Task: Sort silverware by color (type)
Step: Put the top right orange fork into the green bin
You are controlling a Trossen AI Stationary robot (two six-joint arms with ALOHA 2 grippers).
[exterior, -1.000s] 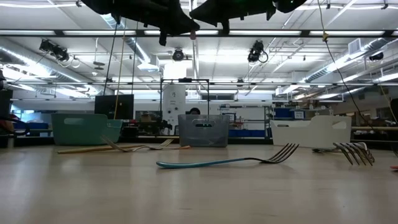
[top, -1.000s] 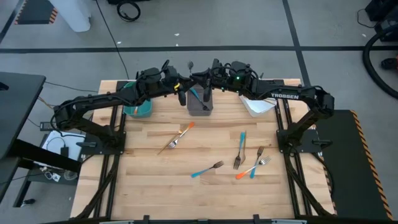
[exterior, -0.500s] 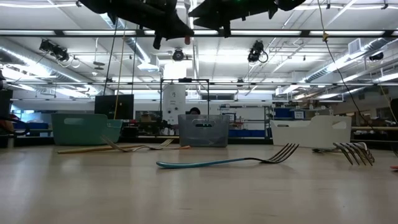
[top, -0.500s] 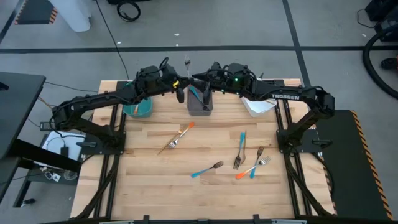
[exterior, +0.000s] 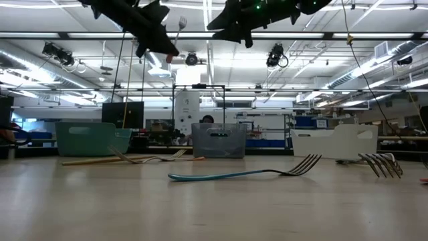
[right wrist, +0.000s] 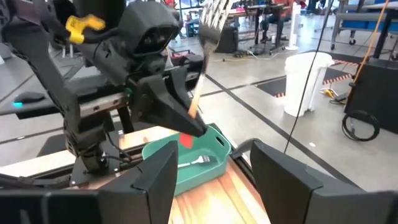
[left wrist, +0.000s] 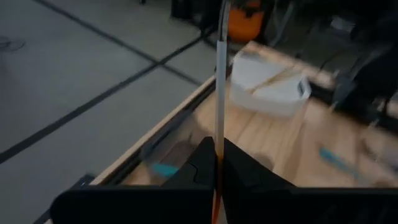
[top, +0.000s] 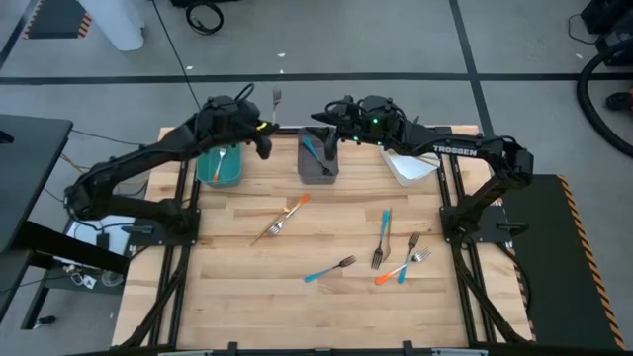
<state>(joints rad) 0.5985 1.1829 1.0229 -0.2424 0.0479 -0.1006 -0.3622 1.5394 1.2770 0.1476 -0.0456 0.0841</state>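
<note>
Fork (top: 276,97) clamped upright in left gripper (top: 265,129), upper left above teal bin (top: 220,166), handle mostly hidden; right gripper (top: 318,116) spread empty, upper centre.

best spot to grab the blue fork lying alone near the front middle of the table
Take the blue-handled fork at mid-handle, coming straight down with the fingers set across the handle. It lies flat and slanted, tines toward the back right, and the low view shows the tines curving up off the wood. Nothing lies close beside it, so either side is open.

bright overhead lighting, blurred left wrist.
</note>
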